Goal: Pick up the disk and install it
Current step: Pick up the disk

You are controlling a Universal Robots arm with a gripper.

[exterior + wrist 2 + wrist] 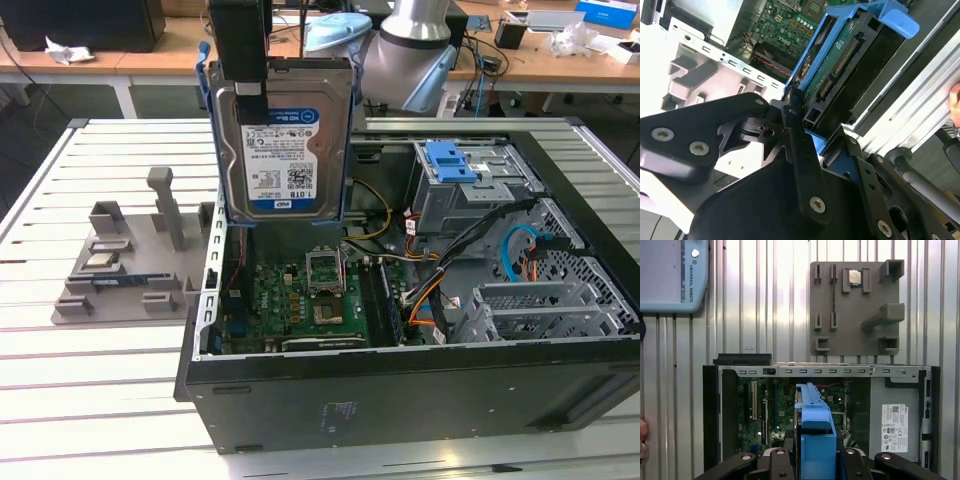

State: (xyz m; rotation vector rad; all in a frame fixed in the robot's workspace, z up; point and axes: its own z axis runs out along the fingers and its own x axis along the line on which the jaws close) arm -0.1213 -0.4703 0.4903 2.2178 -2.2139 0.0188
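The disk [283, 140] hangs upright above the open computer case [330, 400], its white and blue label facing the exterior camera and blue rails along both sides. My gripper [248, 90] comes down from above and is shut on the disk's upper part. In the second wrist view the disk [840, 65] shows its green circuit-board side and blue rail, with my black fingers [792, 120] clamped on its end. In the first wrist view the disk [815, 435] is edge-on between the fingers [777, 457], directly over the motherboard [775, 410].
Inside the case a grey metal cage with a blue bracket [455, 160] sits at the exterior view's right, amid cables. A grey power-supply box [895, 415] fills one corner. A grey fixture plate [130, 260] lies beside the case. A person's hand [955, 100] is at the table edge.
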